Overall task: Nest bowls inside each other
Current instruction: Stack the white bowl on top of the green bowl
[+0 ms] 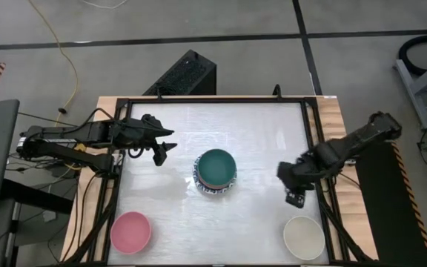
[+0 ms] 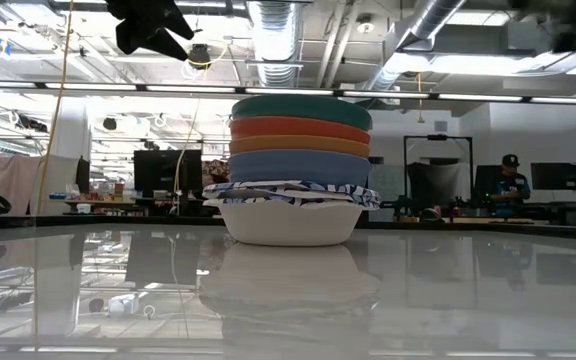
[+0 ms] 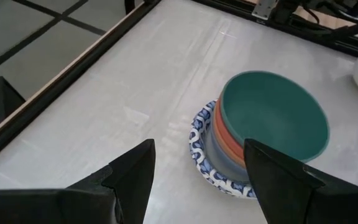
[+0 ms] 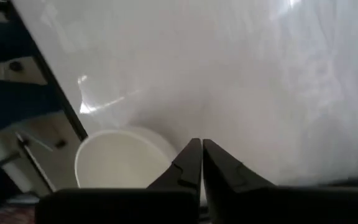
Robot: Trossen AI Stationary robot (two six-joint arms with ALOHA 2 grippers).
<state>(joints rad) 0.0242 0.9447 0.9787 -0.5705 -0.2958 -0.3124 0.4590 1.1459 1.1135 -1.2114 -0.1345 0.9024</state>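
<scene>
A stack of nested bowls point(image 1: 215, 172) stands mid-table: a white bowl with a blue patterned rim point(image 2: 290, 222) rests on the table, with blue, orange and red bowls inside it and a dark green bowl point(image 3: 272, 115) on top. A pink bowl point(image 1: 130, 231) sits alone near the front left. A cream bowl point(image 1: 303, 237) sits alone near the front right. My left gripper point(image 1: 165, 148) hovers open, left of the stack and above the table point(image 3: 199, 149). My right gripper point(image 1: 296, 198) points down over bare table just beyond the cream bowl point(image 4: 120, 158), its fingers point(image 4: 201, 149) together and holding nothing.
A black frame point(image 1: 313, 141) runs around the white table top. Bare surface lies between the stack and both loose bowls. Beyond the far edge the low view shows a room with desks and a person point(image 2: 509, 180) far off.
</scene>
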